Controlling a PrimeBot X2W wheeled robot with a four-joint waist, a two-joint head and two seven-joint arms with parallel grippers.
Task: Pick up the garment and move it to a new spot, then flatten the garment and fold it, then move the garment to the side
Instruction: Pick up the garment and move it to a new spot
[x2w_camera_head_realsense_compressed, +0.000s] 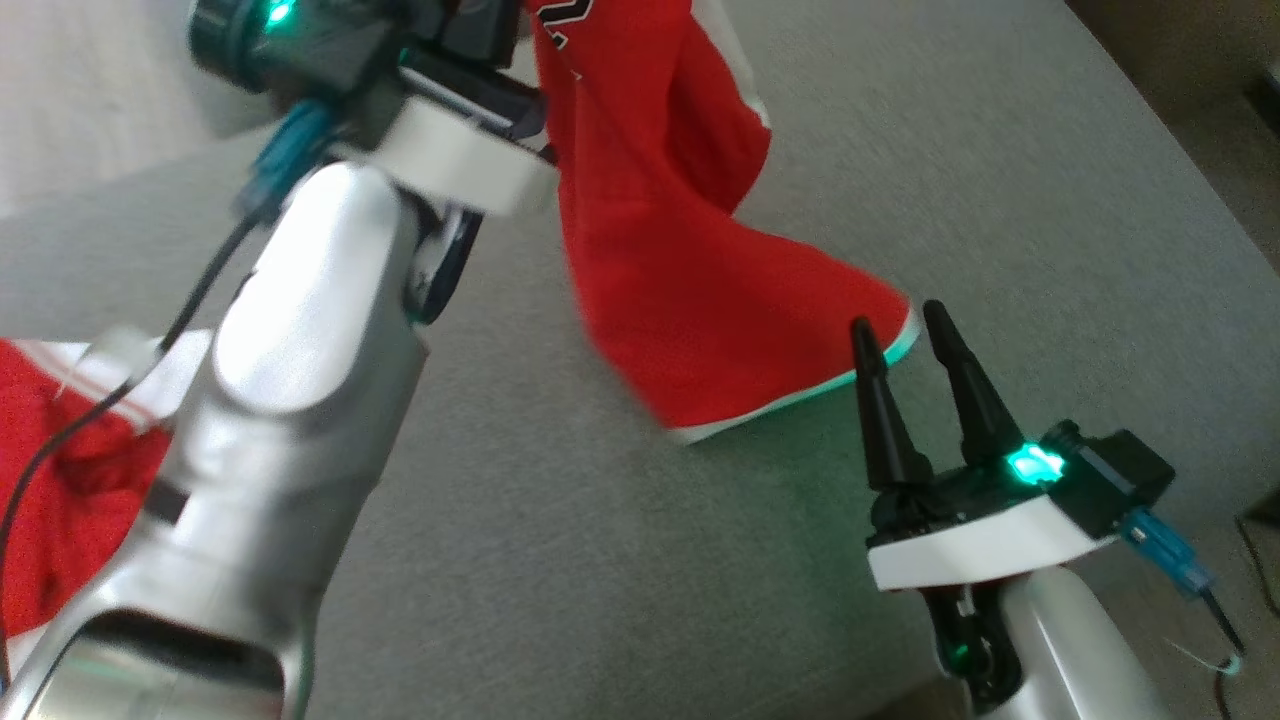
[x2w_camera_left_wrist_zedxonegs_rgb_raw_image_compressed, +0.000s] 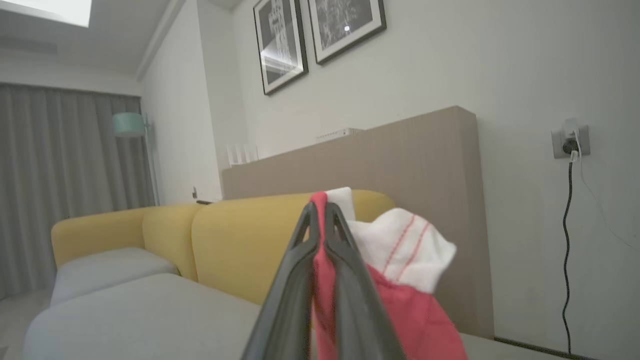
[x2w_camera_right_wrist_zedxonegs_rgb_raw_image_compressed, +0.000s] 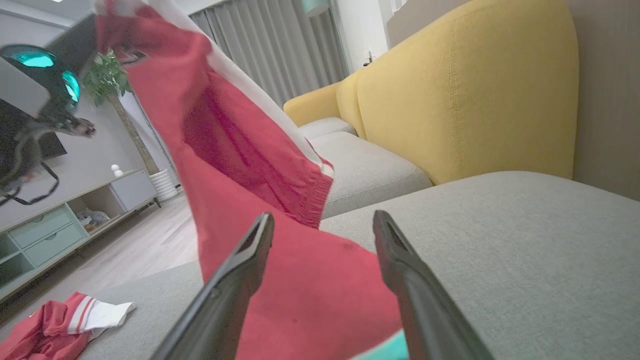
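Both arms (x2w_camera_head_realsense_compressed: 290, 400) were glossy silver, with white wrist blocks (x2w_camera_head_realsense_compressed: 980, 555), glowing green lights (x2w_camera_head_realsense_compressed: 1033, 463), blue connectors (x2w_camera_head_realsense_compressed: 1165, 555) trailing black cables (x2w_camera_head_realsense_compressed: 200, 300), and long, tapered black fingers (x2w_camera_head_realsense_compressed: 880, 410).

Spread-fingered right end effector (x2w_camera_right_wrist_zedxonegs_rgb_raw_image_compressed: 322, 220) sat low under hanging red garment (x2w_camera_right_wrist_zedxonegs_rgb_raw_image_compressed: 240, 140).
Its lower part lay on grey sofa seat (x2w_camera_right_wrist_zedxonegs_rgb_raw_image_compressed: 500, 240) between the fingers (x2w_camera_right_wrist_zedxonegs_rgb_raw_image_compressed: 240, 280); yellow backrest (x2w_camera_right_wrist_zedxonegs_rgb_raw_image_compressed: 475, 90) stood behind; second red-and-white garment (x2w_camera_right_wrist_zedxonegs_rgb_raw_image_compressed: 60, 325) lay lower left.
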